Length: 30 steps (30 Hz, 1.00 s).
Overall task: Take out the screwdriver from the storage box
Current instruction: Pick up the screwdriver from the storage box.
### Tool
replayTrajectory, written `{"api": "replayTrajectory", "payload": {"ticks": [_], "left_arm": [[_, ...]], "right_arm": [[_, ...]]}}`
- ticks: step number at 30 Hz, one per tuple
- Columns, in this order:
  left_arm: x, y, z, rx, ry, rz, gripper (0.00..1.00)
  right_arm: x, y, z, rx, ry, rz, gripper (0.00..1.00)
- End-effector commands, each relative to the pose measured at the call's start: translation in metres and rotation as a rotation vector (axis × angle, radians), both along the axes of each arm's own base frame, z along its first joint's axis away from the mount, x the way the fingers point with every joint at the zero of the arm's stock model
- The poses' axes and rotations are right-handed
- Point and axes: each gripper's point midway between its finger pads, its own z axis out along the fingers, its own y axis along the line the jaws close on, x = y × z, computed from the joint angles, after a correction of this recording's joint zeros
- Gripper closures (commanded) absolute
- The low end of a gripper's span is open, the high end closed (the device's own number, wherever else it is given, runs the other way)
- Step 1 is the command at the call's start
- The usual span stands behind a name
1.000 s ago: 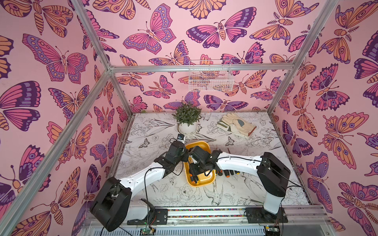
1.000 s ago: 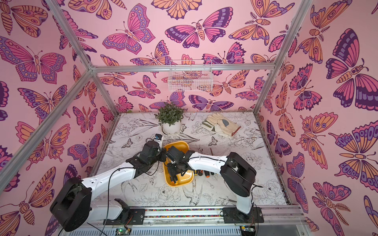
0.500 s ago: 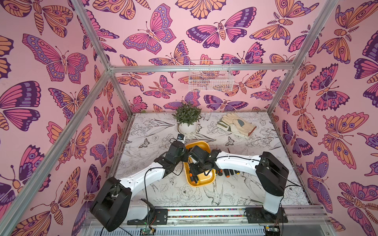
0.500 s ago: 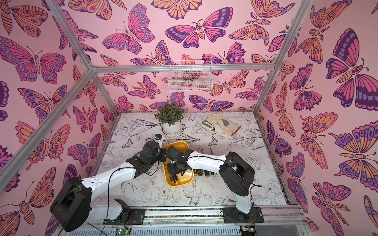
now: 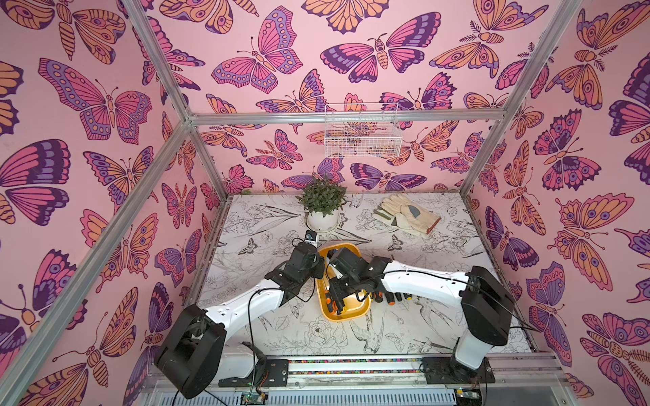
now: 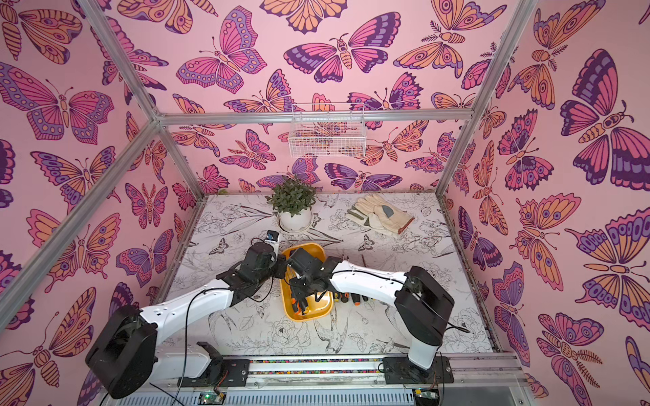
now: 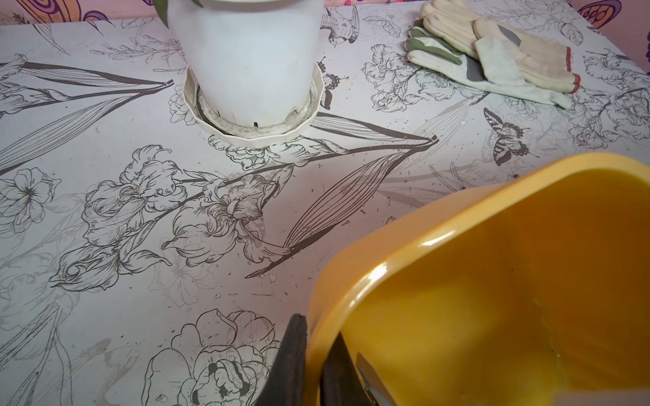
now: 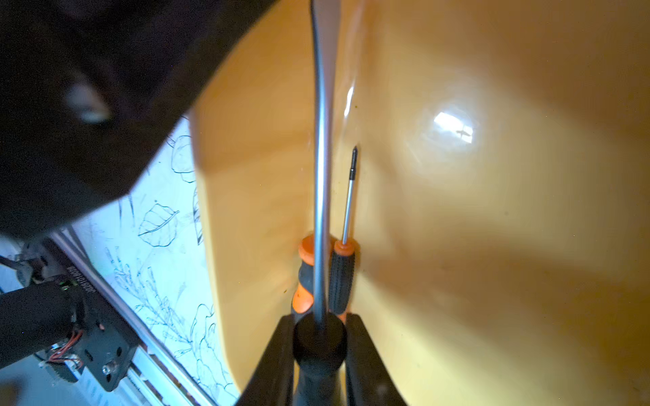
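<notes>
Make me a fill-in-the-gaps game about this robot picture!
The left gripper pinches the rim of the shallow rectangular plastic tray, coloured ___.
The right gripper is shut on a black-handled ___ with a long metal shaft.
The leafy green plant grows in a round pot coloured ___.
Missing words: yellow; screwdriver; white.

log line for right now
left gripper: shut on box rim | right gripper: shut on screwdriver handle, over box | two more screwdrivers in box | next: lift out
</notes>
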Motion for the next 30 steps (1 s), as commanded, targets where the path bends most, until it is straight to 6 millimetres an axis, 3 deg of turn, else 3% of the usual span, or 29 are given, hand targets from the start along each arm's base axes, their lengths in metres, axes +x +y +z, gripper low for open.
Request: {"api": "replayTrajectory", "payload": {"ticks": [1,17,30], "left_arm": [[-0.005,0.006,-0.009,0.056,0.013,-0.006,1.0],[-0.006,0.004,-0.009,0.046,0.019,-0.017,1.0],[-0.008,0.005,-0.009,0.046,0.017,-0.016,1.0]], "right_arm": [[-0.002,-0.005,0.013,0.013,-0.045,0.012,1.0],[-0.003,-0.04,0.057,0.011,-0.129,-0.039,1.0],[0.018,-0.124,0.065,-0.177,-0.217,-0.194,1.0]]}}
